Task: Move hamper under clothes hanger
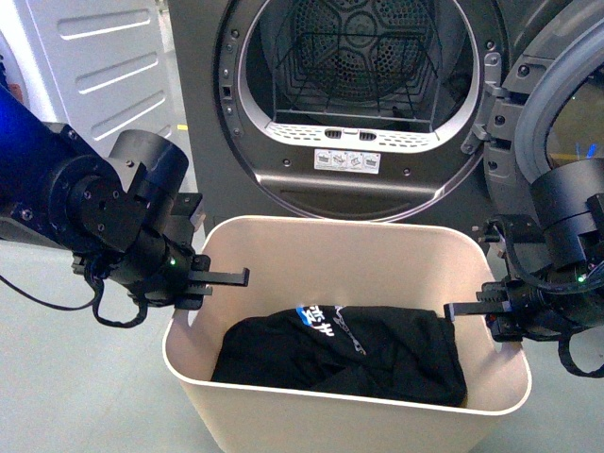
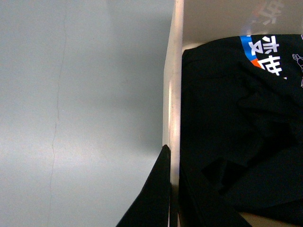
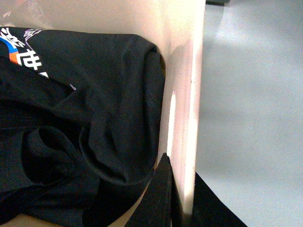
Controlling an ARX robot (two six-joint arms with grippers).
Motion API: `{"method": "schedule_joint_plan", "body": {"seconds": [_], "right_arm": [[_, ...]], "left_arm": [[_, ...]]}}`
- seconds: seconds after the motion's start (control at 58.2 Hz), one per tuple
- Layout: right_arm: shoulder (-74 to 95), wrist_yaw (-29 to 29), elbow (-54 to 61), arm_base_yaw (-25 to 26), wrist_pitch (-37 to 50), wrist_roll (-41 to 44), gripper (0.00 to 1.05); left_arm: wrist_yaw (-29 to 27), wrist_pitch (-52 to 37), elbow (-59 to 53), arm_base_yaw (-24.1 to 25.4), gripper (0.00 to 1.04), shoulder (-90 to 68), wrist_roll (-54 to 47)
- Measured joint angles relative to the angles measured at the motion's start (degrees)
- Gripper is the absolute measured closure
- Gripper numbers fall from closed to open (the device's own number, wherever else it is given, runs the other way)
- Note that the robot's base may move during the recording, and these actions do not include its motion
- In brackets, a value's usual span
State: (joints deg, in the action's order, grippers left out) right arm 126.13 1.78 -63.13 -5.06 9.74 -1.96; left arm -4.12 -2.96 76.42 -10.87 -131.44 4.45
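Hamper is seen on the floor, just in front of the open dryer, with a black garment lying inside. Left gripper is placed at the left rim, right gripper at the right rim. In both wrist views the jaws are narrowed astride the wall, clamped on it, one finger inside and one outside.

The hamper runs off the front view's lower edge, base unseen. The garment folds over most of its print. Stickers on the dryer are too small to read. Of the left hand, the inner finger probably merges with the black cloth.
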Motion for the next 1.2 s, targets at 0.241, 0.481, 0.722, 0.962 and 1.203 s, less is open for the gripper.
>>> {"method": "schedule_joint_plan", "body": {"seconds": [0.241, 0.481, 0.722, 0.962, 1.203], "right_arm": [[-5.25, -0.28, 2.67, -0.20, -0.48, 0.59, 1.02], [-6.36, -0.13, 5.35, -0.66, 1.68, 0.61, 1.02], [-6.36, -0.13, 5.35, -0.70, 1.73, 0.61, 1.02], [-6.36, -1.46, 5.33, -2.32, 2.05, 0.48, 1.02], [-6.47, -0.13, 5.31, -0.83, 2.08, 0.35, 1.02]], "left_arm": [[-0.72, 0.96, -1.49, -0.48, 1.01, 4.50, -0.04], [-1.49, 0.68, -2.32, -0.66, 1.01, 5.33, -0.15], [-1.49, 0.68, -2.40, -0.66, 1.01, 5.33, -0.22], [-2.51, 0.68, -2.71, 0.72, 1.01, 5.44, -0.22], [-1.44, 0.44, -2.71, -0.61, 1.01, 5.66, -0.24]]}}
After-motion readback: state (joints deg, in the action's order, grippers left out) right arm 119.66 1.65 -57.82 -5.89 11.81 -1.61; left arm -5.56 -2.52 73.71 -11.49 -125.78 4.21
